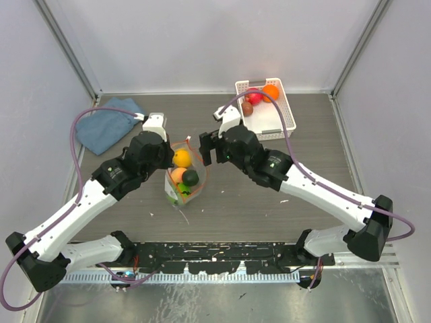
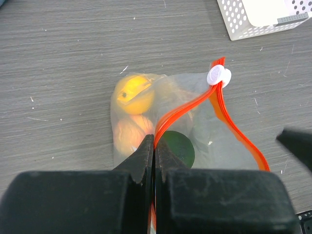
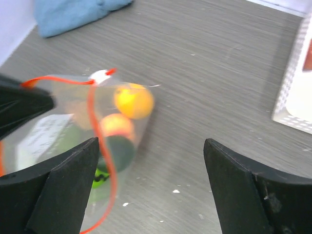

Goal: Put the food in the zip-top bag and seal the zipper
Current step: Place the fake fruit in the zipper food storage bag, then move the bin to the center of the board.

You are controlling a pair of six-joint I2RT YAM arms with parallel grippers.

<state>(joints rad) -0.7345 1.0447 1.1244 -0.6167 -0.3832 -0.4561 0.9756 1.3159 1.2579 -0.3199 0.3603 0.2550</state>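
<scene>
So the left gripper [image 2: 154, 146] is clamped tight on the thin red-orange zipper strip [image 2: 176, 113] of the clear crinkly zip-top bag [image 1: 180, 188], which sits mid-counter, a bit toward the near edge. We reckon that pinch holds one lip up so the mouth gapes for drop-ins. The right gripper [image 3: 151, 146] hangs wide open with nothing in it, just beside the bag's mouth on the side toward the white lattice plastic basket [image 1: 269, 122] in the far right corner, probably because it's the one ferrying food.

The left wrist view gives us the closest look: the two lips parted, the small white slider [image 2: 218, 76] parked at the far end of the strip, and the round yellow toy fruit [image 2: 132, 95], pink-orange peach [image 2: 127, 135] and glossy green fruit [image 2: 176, 148] inside. Only the top view shows the red fruit [image 1: 254, 98], orange fruit [image 1: 271, 91] and small brown fruit [image 1: 247, 108] waiting in the basket, so we'd call it half loaded. The right wrist view is blurry but shows its own jaws empty, with the blue folded cloth [image 3: 73, 14] off at the far left corner
</scene>
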